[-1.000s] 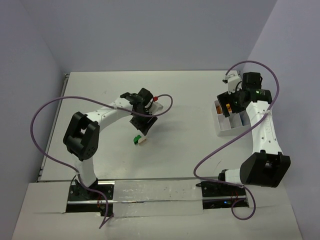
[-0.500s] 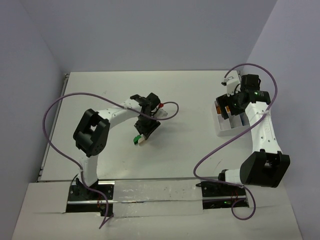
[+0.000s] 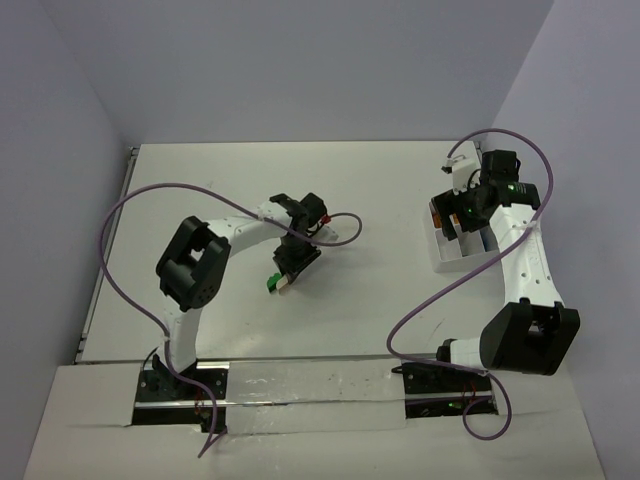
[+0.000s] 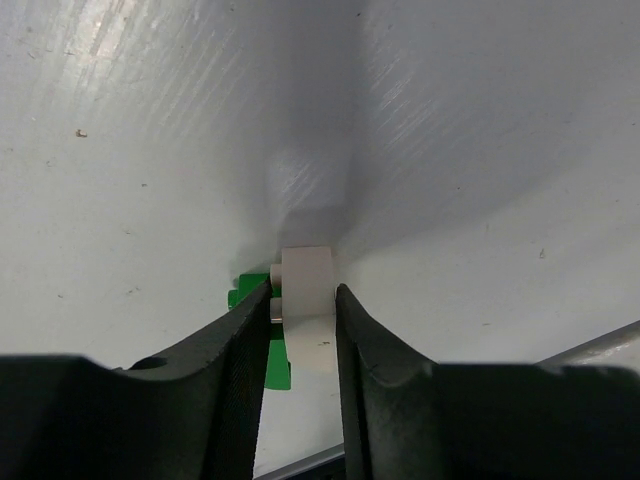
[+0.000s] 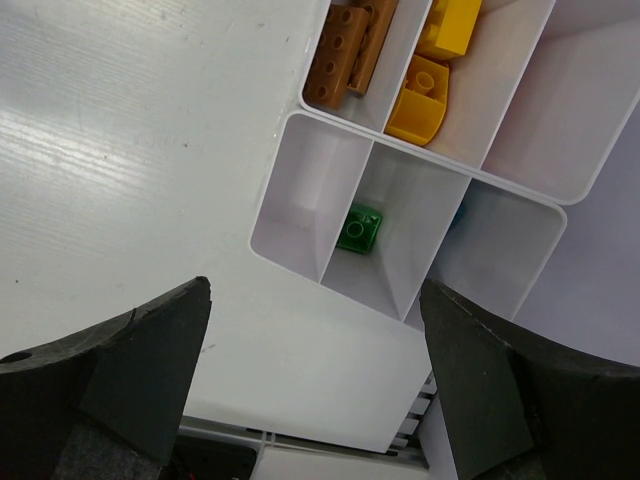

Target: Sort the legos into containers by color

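White brick (image 4: 305, 275) is pinched by the left gripper (image 4: 303, 305), just closed beside the green brick (image 4: 240, 297), so lifting comes next; right gripper (image 5: 312, 300) gapes empty over the tray (image 5: 300, 190)

**Left arm** (image 3: 232, 227): bolted at the near edge. The upper link rises to a black elbow joint. The white forearm stretches away and to the right, and the wrist is bent over so that the tool points down and back toward the base.

**Left tool** (image 4: 303, 300): both black fingers (image 4: 225, 360) are drawn in narrow, their inner faces pressed against the two sides of a white brick (image 4: 306, 285).

**Right arm** (image 3: 526, 262): bolted at the near edge. The black elbow is folded out to the right. The white forearm runs away from the base, and the wrist is turned inward to the left.

**Right tool** (image 5: 315, 300): held aloft and pointing down at a slant, with its black fingers (image 5: 140, 370) spread wide apart and gripping nothing.
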